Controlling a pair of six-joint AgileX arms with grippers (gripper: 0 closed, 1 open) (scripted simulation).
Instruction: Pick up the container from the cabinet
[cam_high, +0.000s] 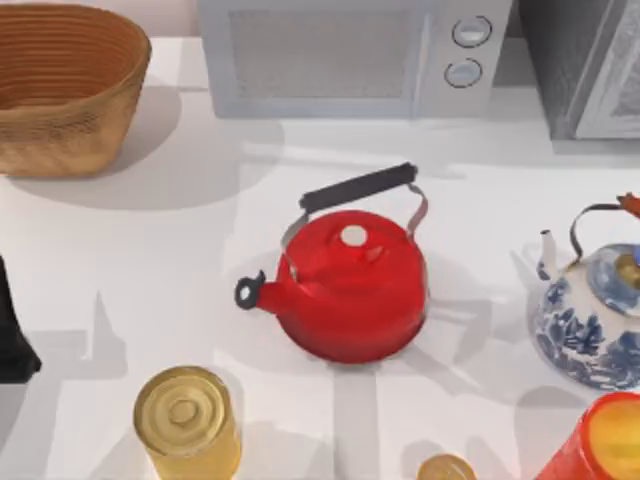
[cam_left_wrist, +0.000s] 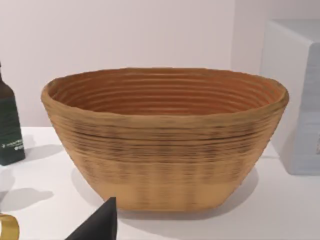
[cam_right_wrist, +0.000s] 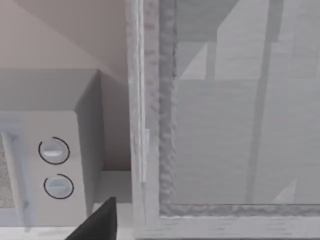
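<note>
At the upper right corner of the top view stands the cabinet (cam_high: 585, 65), a grey box with a dark side and a paler framed door panel, hard against the back of the white table (cam_high: 200, 240). Just to its left sits the white microwave (cam_high: 350, 55) with two round knobs. The right wrist view looks straight at the cabinet's door (cam_right_wrist: 225, 125), its frame edge running down the middle of the frame, with the microwave's knobs at lower left; a dark fingertip (cam_right_wrist: 100, 222) pokes in at the bottom edge, and I cannot tell how the right jaws stand.

At the far left edge of the top view a black piece of the left arm (cam_high: 12, 335) shows. The left wrist view faces a woven basket (cam_left_wrist: 165, 135); whether those jaws are parted or closed I cannot tell.

A red kettle (cam_high: 350, 285) sits mid-table.
</note>
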